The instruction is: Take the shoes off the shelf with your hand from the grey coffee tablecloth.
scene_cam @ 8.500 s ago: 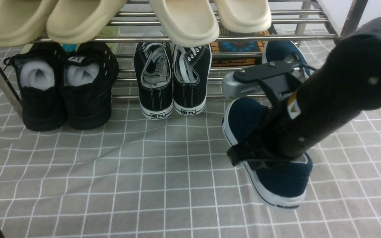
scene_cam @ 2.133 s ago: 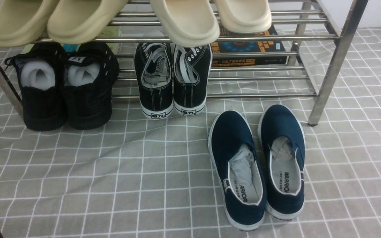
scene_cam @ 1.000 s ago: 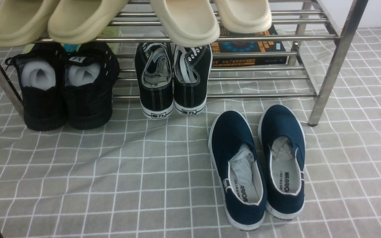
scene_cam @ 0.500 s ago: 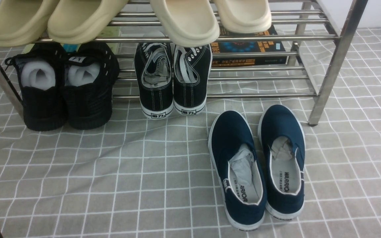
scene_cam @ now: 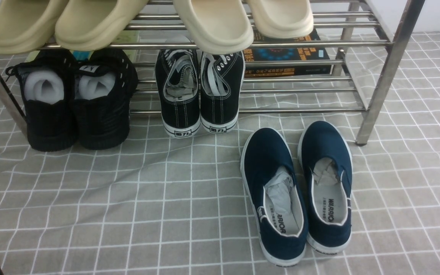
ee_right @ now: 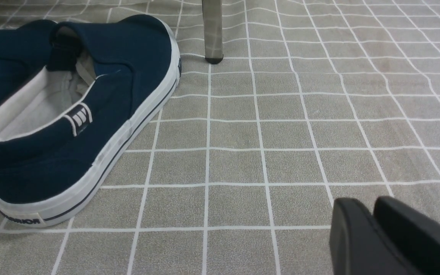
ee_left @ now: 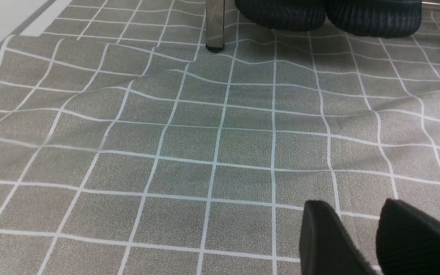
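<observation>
Moved: 2 shoes (scene_cam: 269,156) onto tablecloth (scene_cam: 128,210) | left gripper (ee_left: 357,208) slightly parted, empty | right gripper (ee_right: 365,202): cannot tell

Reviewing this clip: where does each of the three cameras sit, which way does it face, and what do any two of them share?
Front: between the arms, looking forward at the shelf and navy shoes; no arm shows.
Left wrist: low over the tablecloth, facing a shelf leg and black mesh sneakers; left gripper shows.
Right wrist: low, beside the navy shoes; right gripper shows.
Front and right wrist share the navy shoes.
</observation>
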Robot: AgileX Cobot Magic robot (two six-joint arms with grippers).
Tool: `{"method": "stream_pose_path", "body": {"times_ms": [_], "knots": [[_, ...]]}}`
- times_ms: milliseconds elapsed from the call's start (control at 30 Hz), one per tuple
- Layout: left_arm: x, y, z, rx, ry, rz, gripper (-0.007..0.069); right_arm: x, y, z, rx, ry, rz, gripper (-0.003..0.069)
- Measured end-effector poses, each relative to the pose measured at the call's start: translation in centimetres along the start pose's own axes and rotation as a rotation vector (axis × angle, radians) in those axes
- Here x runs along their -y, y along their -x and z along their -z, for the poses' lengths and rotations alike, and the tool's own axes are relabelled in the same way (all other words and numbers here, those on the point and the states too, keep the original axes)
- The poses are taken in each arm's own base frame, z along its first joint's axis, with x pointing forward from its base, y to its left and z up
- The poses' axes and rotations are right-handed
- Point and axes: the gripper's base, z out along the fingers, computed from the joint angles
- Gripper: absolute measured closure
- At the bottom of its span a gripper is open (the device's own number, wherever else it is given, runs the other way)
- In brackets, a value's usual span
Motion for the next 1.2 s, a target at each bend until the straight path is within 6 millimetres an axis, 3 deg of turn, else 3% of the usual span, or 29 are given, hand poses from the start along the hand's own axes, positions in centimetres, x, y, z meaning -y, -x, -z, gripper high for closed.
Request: {"method": "stream_pose_path", "body": {"times_ms": [1200], "knots": [[0.00,0.00,0.00,0.000,0.000,0.000,0.0384,0.01,0.00,0.00,0.000,-0.001,-0.001,0.0520]]}}
